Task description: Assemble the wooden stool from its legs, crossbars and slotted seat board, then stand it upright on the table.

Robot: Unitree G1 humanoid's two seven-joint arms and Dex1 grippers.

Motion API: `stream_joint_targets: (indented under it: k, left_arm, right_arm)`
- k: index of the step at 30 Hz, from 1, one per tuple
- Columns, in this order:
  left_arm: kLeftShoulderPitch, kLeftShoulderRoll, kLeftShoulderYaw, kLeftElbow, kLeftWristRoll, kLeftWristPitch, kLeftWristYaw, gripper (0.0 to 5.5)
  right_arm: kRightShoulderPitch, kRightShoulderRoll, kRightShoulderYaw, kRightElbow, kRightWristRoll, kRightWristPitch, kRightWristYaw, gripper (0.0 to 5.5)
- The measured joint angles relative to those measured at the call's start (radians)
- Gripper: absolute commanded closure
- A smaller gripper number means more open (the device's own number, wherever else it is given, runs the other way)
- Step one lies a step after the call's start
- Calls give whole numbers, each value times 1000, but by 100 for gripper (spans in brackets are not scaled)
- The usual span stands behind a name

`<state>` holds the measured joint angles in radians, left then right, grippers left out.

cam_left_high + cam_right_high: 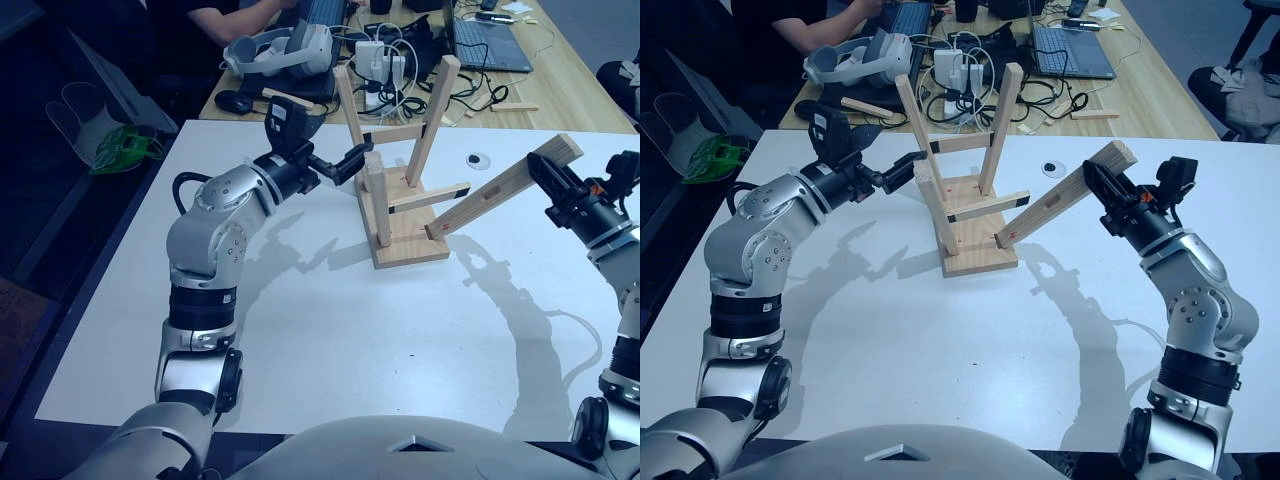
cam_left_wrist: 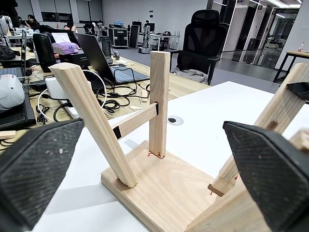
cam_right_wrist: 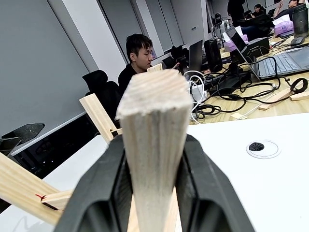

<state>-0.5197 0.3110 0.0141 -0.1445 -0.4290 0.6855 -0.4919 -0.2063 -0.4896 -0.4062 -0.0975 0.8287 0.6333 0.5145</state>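
Head view: the flat pale-wood seat board (image 1: pixel 412 246) lies on the white table (image 1: pixel 330 330) between the left gripper (image 1: pixel 355 160) and the right gripper (image 1: pixel 552 178). Left wrist view: the left gripper's matte black pads (image 2: pixel 38 164) are spread wide and empty, with square upright legs (image 2: pixel 159 101) just ahead. Right wrist view: smooth black fingers (image 3: pixel 101 193) clamp a square, grainy leg (image 3: pixel 154 145).

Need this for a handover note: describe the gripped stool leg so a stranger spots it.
On the white table lies the seat board, legs pointing up. At its right corner one leg slants low, clamped by the right gripper; the others stand steeper, ungripped.
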Motion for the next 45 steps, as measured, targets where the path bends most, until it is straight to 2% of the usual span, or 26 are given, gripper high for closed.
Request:
stream_joint_targets:
  k: [24,35,45]
  left_arm:
    - [0,-4,2,-1,-16,2,8,14]
    - [0,-6,2,-1,-16,2,13,14]
    - [0,-15,4,0,-16,0,25,14]
  right_arm:
    - [-38,49,-33,63,76,62,-81,450]
    - [-45,17,4,62,7,23,-45,450]
    - [-160,-2,69,141,-87,20,-58,450]
